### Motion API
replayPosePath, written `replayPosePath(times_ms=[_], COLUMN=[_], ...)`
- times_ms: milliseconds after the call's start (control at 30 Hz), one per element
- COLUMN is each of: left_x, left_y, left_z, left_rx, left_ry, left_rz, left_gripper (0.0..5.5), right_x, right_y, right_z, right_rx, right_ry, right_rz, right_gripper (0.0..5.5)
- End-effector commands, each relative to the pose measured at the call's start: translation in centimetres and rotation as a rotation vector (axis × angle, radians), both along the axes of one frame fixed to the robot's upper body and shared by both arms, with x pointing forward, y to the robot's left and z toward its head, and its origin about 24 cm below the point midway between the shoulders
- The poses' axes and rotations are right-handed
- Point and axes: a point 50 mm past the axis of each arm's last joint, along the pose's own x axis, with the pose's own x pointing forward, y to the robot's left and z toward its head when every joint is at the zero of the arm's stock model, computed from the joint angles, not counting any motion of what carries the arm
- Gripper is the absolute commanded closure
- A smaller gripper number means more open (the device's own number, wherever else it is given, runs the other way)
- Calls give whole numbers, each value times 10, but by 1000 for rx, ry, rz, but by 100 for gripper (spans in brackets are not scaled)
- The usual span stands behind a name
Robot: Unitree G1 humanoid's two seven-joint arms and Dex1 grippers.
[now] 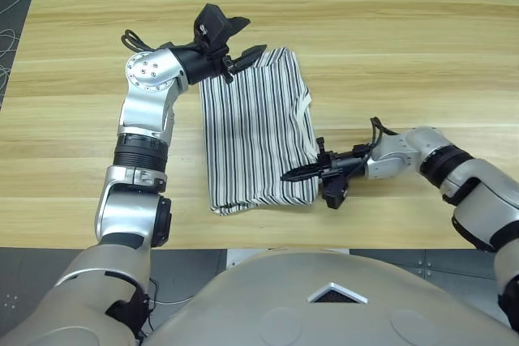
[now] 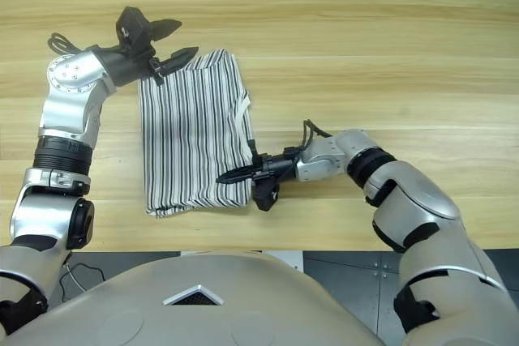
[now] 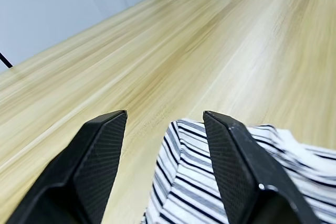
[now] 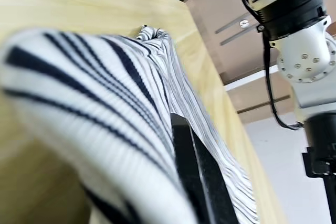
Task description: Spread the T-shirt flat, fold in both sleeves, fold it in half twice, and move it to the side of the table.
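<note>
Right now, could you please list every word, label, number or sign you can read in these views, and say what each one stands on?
There are none to read. The striped T-shirt shows only stripes, the wooden table shows only grain, and the left gripper and right gripper carry no legible marking.

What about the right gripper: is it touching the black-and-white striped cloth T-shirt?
Touching. In the right wrist view the striped T-shirt drapes directly onto the right gripper, with no gap between them.
</note>
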Motion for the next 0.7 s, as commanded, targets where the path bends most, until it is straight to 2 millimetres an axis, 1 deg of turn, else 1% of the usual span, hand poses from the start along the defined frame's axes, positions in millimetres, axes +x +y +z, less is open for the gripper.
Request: replayPosePath(times_ms=[33, 167, 267, 400, 500, 533, 633, 700], left_x=[-4, -4, -7, -19, -39, -45, -52, -53], left_y=[11, 16, 22, 27, 22, 19, 13, 13], left_z=[-13, -16, -24, -53, -81, -88, -95, -96], left_rx=[71, 91, 126, 214, 283, 289, 277, 272], left_ry=[36, 44, 65, 122, 165, 174, 180, 178], left_rz=[26, 35, 37, 29, -34, -57, -83, -84], left_gripper=[280, 280, 280, 280, 280, 280, 280, 280], right_x=[-65, -67, -64, -51, -41, -37, -21, -15], right_y=[-75, -75, -67, -52, -38, -35, -25, -21], right_z=[-50, -45, -40, -34, -29, -26, -18, -14], right_rx=[-538, -530, -487, -435, -381, -367, -335, -327], right_ry=[155, 160, 165, 154, 179, 187, 205, 218], right_rz=[218, 230, 214, 162, 104, 87, 26, 14], right_gripper=[539, 539, 539, 539, 539, 539, 539, 539])
